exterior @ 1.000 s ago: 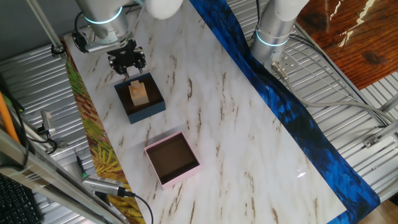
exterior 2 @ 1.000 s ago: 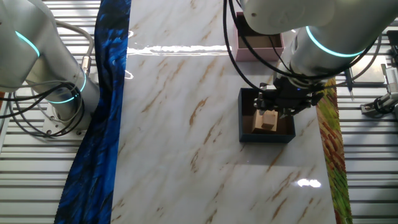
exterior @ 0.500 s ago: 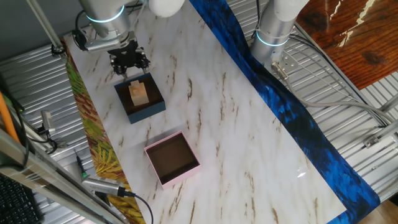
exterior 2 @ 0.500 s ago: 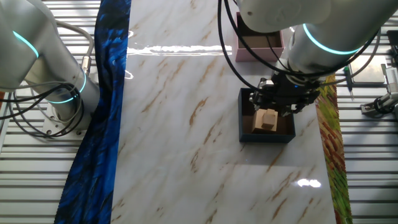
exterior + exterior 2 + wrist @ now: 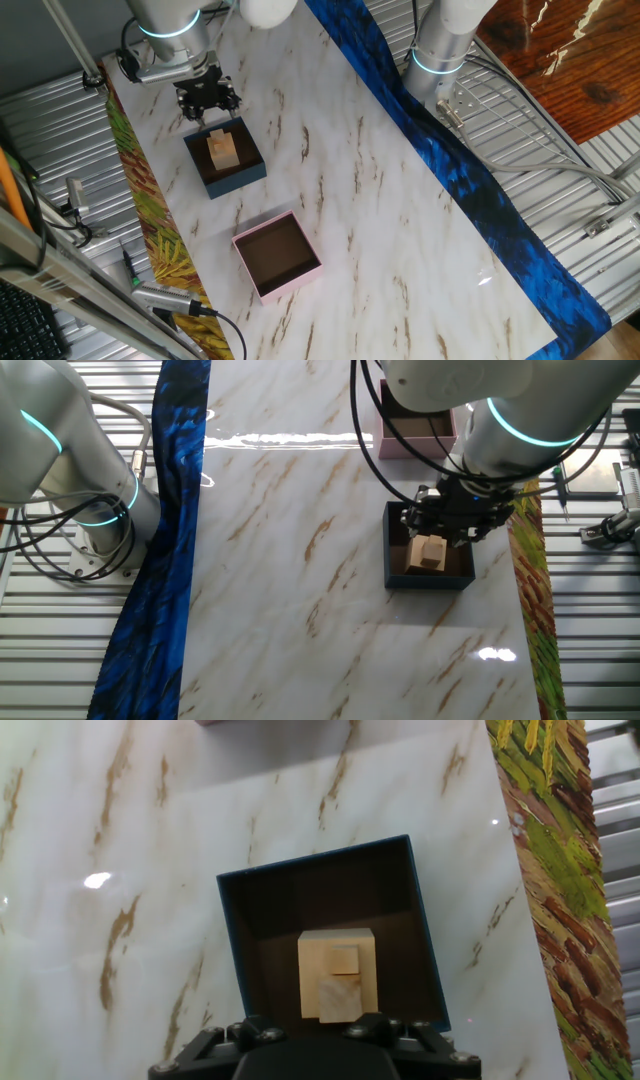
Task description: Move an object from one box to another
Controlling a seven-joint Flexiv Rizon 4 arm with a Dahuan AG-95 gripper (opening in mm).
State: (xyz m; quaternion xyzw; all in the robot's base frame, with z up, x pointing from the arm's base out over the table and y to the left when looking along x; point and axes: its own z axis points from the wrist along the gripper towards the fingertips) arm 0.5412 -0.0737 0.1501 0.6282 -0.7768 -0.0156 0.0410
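The small navy-blue box stands near the table's left edge and holds a pale wooden block. My gripper hovers over the box's near rim, above the block and apart from it, with nothing in it. In the other fixed view the gripper hangs over the block in the navy box. In the hand view the block lies in the navy box, just ahead of my gripper, whose jaws stand wide apart. The pink box with a brown inside is empty.
A green-yellow patterned strip runs along the table edge beside the navy box. A blue cloth band crosses the far side. A second robot base stands beyond it. The pink box sits in front of my arm.
My gripper has shifted slightly sideways over the navy box's rim, then held still. The block and both boxes have not moved.
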